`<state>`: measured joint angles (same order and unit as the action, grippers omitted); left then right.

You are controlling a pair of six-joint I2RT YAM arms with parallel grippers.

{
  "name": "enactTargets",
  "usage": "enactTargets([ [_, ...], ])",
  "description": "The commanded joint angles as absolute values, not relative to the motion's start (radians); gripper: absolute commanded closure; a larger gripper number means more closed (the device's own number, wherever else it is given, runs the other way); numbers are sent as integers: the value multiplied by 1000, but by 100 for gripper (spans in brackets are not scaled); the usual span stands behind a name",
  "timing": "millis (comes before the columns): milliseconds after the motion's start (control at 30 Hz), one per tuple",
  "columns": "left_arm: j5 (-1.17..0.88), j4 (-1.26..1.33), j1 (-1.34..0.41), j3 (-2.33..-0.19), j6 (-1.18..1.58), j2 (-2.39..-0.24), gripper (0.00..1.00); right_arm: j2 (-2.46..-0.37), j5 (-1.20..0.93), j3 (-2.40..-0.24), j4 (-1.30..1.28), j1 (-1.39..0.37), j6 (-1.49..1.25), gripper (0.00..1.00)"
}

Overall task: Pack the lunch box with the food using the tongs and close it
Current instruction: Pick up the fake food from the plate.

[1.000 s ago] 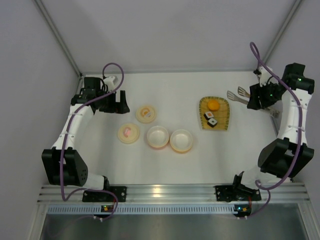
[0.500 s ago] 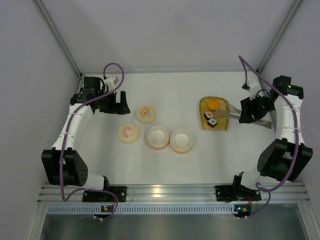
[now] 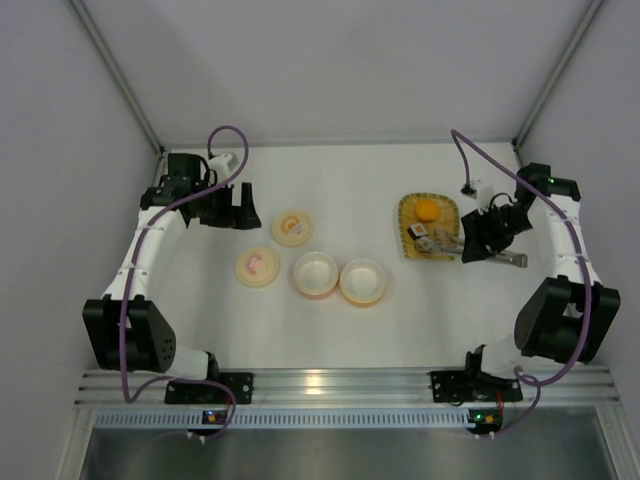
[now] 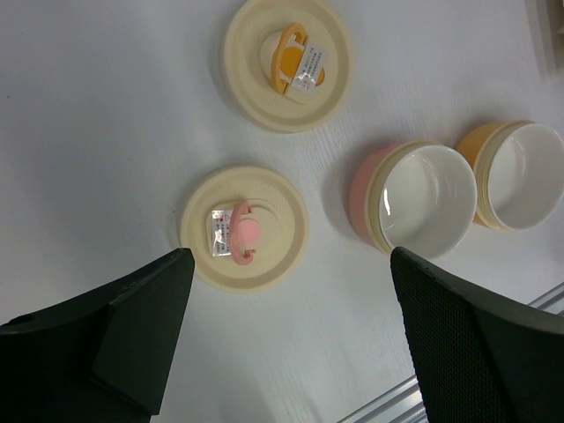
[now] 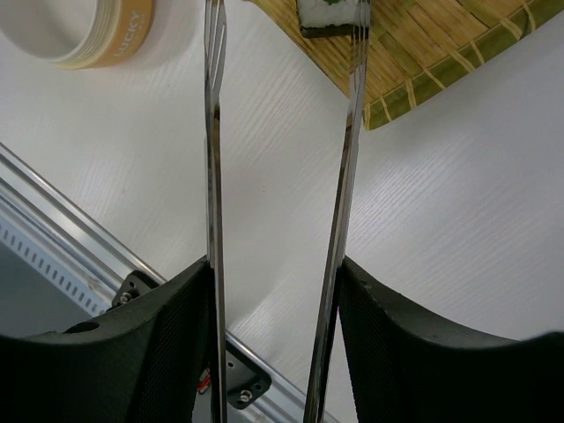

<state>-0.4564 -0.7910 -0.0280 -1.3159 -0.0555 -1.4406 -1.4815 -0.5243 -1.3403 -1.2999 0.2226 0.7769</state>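
1. On the right side of the table, the right gripper (image 3: 480,238) has the tongs (image 3: 448,243) in hand. Its jaws are narrowed around both arms, near the middle of their length.
2. The tongs' long axis runs right to left, with the tips out over the yellow tray (image 3: 447,215) and the two arms standing apart.
3. In the wrist view a sushi roll (image 5: 333,12) lies right by the far arm. The near arm is well apart from it, over bare table. I'd say the tongs need to centre on the roll before they squeeze.
4. The orange ball (image 3: 427,209) waits at the far end of the tray.
5. The pink bowl (image 3: 315,272) and the orange bowl (image 3: 362,281) stand open, left of the tray and nearer.
6. At the far left, the left gripper (image 3: 238,210) hangs wide and empty. The right arm is much nearer the food.
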Motion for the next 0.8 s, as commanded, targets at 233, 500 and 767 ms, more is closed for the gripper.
enactTargets([
  [233,-474,-801,-23,-1359,-64,-1445,2,-1480,-494,-1358,-1190,201,715,46],
  [500,-477,-796,-23,-1367,-63,-1462,2,-1532,-494,-1374,-1175,192,715,45],
  [767,-472,-796,-23,-1367,-61,-1463,2,-1581,-495,-1387,-1163,184,719,45],
])
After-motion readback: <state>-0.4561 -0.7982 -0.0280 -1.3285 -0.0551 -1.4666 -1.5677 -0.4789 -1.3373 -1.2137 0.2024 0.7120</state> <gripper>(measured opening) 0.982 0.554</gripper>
